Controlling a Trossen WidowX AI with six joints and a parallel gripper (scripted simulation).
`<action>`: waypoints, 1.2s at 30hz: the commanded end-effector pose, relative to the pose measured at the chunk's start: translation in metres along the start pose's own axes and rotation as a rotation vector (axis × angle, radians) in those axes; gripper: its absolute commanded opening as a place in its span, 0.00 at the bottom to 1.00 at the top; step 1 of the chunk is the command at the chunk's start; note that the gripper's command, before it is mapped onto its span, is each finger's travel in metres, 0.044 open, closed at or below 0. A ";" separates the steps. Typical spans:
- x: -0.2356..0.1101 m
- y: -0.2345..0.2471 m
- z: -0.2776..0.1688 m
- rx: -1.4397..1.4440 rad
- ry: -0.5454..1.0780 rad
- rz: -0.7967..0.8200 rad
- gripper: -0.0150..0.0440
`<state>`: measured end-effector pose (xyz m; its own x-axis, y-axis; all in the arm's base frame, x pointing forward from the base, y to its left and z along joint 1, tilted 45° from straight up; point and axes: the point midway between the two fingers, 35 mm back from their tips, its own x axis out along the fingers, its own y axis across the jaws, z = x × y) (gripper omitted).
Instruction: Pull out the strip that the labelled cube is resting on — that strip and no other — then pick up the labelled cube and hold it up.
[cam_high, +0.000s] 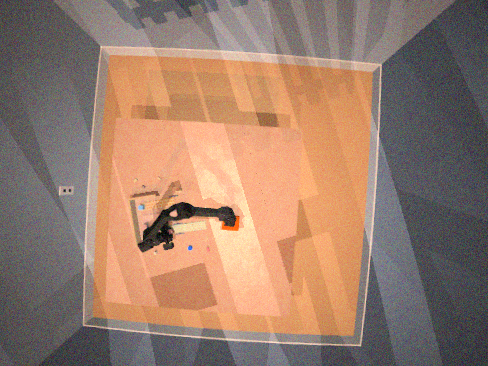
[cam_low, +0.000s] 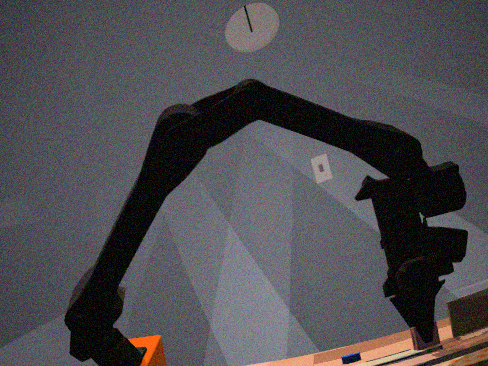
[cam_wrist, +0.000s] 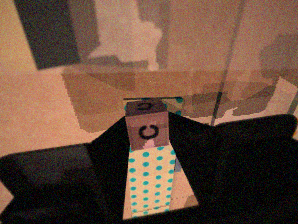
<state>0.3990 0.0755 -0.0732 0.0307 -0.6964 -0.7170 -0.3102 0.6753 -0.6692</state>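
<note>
The labelled cube (cam_wrist: 146, 131) (cam_low: 419, 344) is brownish pink with a black "C" on its near face. It stands on the far end of a pale strip with teal dots (cam_wrist: 150, 185), which runs toward the camera in the wrist view. My gripper (cam_wrist: 145, 118) (cam_low: 425, 334) is down at the cube, with a dark finger on each side of it, and is shut on it. In the overhead view the arm reaches left from its orange base (cam_high: 231, 225) and the gripper end (cam_high: 162, 237) lies by the pale strip (cam_high: 192, 227). The cube is hidden there.
Other flat strips (cam_high: 167, 192) lie fanned out behind the arm. Small blue pieces (cam_high: 190, 247) (cam_high: 141, 206) (cam_low: 351, 358) lie near them. A dark block (cam_low: 467, 310) stands right of the gripper. A low pale wall (cam_high: 95, 150) rings the floor.
</note>
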 end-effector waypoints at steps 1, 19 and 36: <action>-0.002 0.000 -0.002 0.000 0.000 0.000 0.25; -0.043 0.005 -0.062 -0.007 0.002 -0.001 0.25; -0.046 0.008 -0.108 -0.008 0.004 -0.001 0.25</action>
<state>0.2937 0.0839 -0.0278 0.0237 -0.7026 -0.7112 -0.3244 0.6675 -0.6702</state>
